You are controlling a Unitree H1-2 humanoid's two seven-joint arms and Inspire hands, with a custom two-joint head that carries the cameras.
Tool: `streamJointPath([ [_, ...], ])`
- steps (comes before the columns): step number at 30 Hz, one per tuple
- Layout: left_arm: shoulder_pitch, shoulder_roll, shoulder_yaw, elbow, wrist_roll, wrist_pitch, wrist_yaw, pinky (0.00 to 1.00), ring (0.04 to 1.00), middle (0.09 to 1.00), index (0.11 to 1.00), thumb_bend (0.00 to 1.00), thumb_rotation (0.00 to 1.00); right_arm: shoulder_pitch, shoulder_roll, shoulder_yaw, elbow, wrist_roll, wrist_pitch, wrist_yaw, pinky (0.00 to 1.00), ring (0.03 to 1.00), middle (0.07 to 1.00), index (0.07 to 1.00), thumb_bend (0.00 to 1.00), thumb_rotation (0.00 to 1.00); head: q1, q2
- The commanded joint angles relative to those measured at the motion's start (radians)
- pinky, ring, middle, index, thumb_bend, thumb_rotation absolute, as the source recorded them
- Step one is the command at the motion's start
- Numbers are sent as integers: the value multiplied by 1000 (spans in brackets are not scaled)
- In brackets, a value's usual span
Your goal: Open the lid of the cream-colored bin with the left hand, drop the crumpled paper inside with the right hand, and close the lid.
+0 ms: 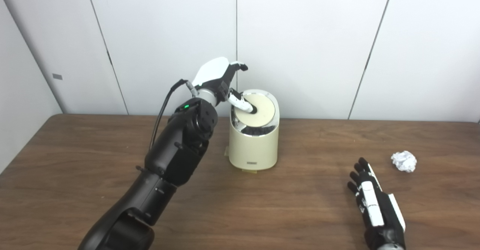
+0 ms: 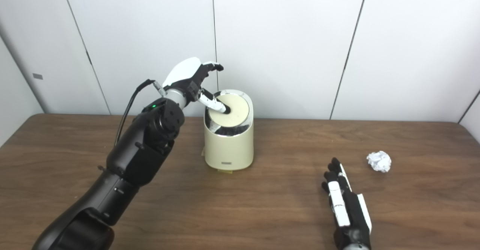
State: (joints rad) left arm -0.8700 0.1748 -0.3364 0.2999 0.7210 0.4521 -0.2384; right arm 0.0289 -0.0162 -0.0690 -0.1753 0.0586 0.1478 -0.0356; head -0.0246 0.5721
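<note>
On the left hand (image 1: 219, 78), one of the fingers (image 1: 240, 103) reaches down and sets its dark tip on the lid (image 1: 258, 109) of the cream-colored bin (image 1: 254, 145), a little left of the lid's middle, while the rest stay loosely curled above and behind the bin's rim, grasping nothing. That single-point contact looks like a press rather than a grip, which fits a push-type lid: I judge the hand is placed high and over the bin so it can bear down on the disc. The lid appears flat and still closed, with a shiny metal rim and a dark reflection showing at the front, so the opening seems not yet begun. The left forearm slants up from the near left of the bin, keeping the bin's right side unobstructed. The right hand (image 1: 375, 205) hovers above the desk (image 1: 300, 212) to the near right of the bin, fingers stretched out together and holding nothing, probably waiting its turn. The crumpled paper (image 1: 404, 161) sits on the desk further right of the bin, just beyond and to the right of that hand, not touching it, so it is not yet picked up.
</note>
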Motion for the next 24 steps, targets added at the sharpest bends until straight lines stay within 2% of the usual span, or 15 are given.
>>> streamJointPath([
  [1, -54, 12, -10, -31, 19, -8, 14, 687, 879, 925, 898, 936, 127, -23, -3, 3, -42, -4, -10, 4, 931, 955, 973, 970, 581, 856, -1, 1],
  [5, -49, 19, -35, -32, 35, -12, 16, 696, 876, 932, 901, 944, 117, -20, -7, 6, -52, -10, -9, 6, 926, 950, 970, 969, 574, 866, 2, 5],
  [11, -53, 80, -146, -16, 147, -85, 21, 806, 907, 939, 911, 944, 100, -14, -8, 8, -57, -7, -17, 12, 929, 955, 971, 969, 578, 868, 8, 10],
  [15, -55, 113, -207, -11, 218, -123, 15, 803, 902, 936, 903, 971, 76, -10, -7, 5, -65, -1, -18, 12, 927, 952, 970, 967, 586, 861, 10, 17],
  [24, -39, 121, -248, 2, 300, -157, 12, 806, 918, 917, 894, 1000, 29, -7, -3, 1, -76, 12, -4, 6, 932, 954, 968, 965, 588, 849, 12, 23],
])
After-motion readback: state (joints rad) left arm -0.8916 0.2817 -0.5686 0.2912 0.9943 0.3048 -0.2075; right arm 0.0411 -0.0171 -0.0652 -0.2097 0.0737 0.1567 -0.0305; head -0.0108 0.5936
